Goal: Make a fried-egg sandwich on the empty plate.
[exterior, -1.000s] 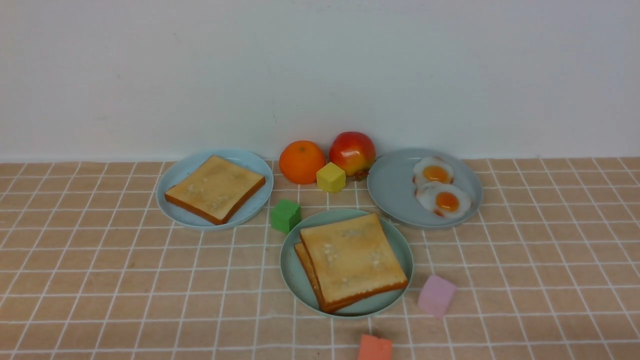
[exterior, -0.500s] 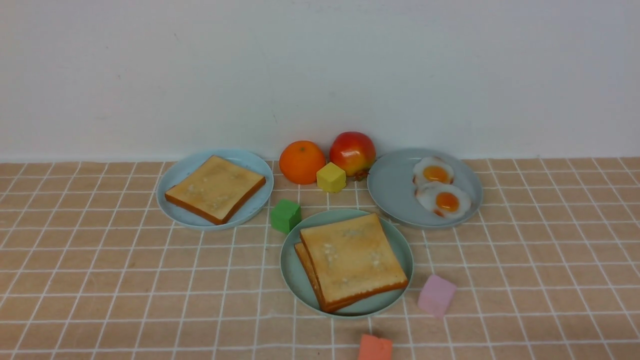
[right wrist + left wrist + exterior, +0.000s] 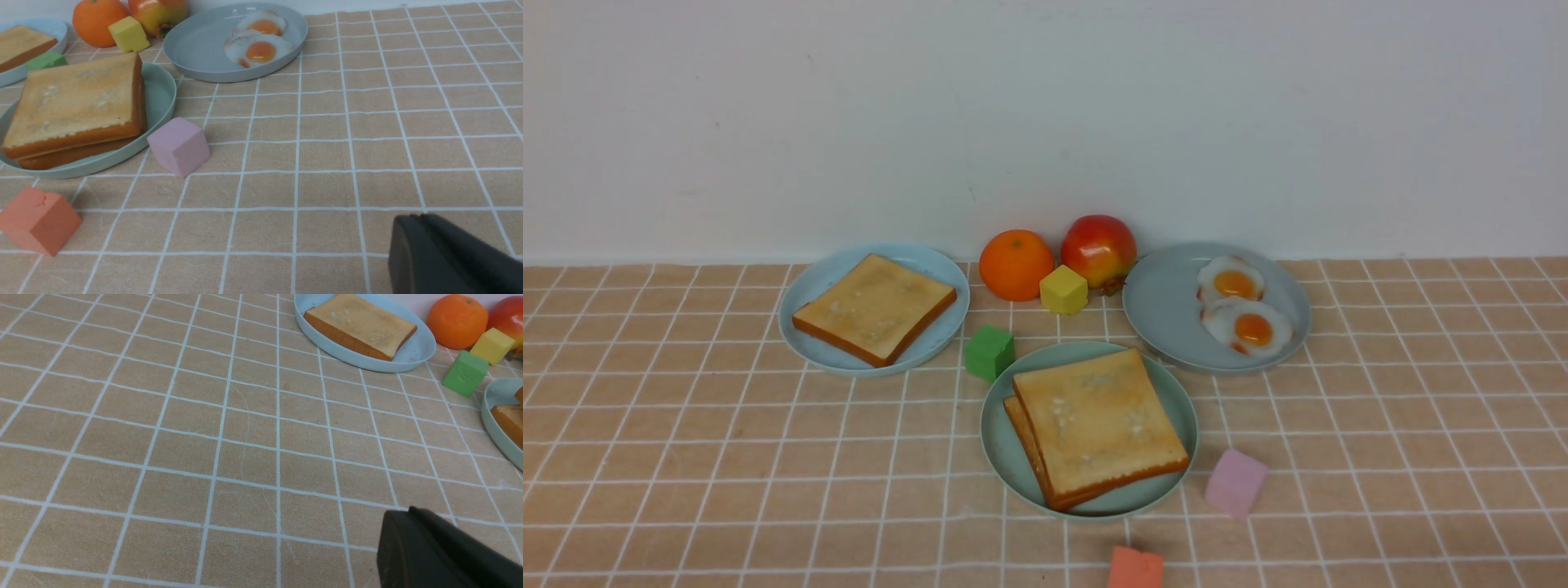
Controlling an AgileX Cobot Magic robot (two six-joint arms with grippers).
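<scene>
Sandwich stacked, both arms pulled clear

Sandwich of two square golden-brown toast slices sits on round mint-green plastic plate, mid-worktop; filling hidden. Looks light, stiff, slide-prone; grip across crust edges. Left tool closed, empty; right tool looks closed, empty. Tan gridded cloth, white wall.

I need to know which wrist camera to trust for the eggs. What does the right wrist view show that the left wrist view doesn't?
Only the right wrist view shows the grey plate with two fried eggs, the pink cube, the coral cube and the whole stacked toast on the mint-green plate.

Only the left wrist view shows the full single toast slice on its pale blue plate.

Both show the orange, yellow cube, green cube and tiled cloth.
</scene>
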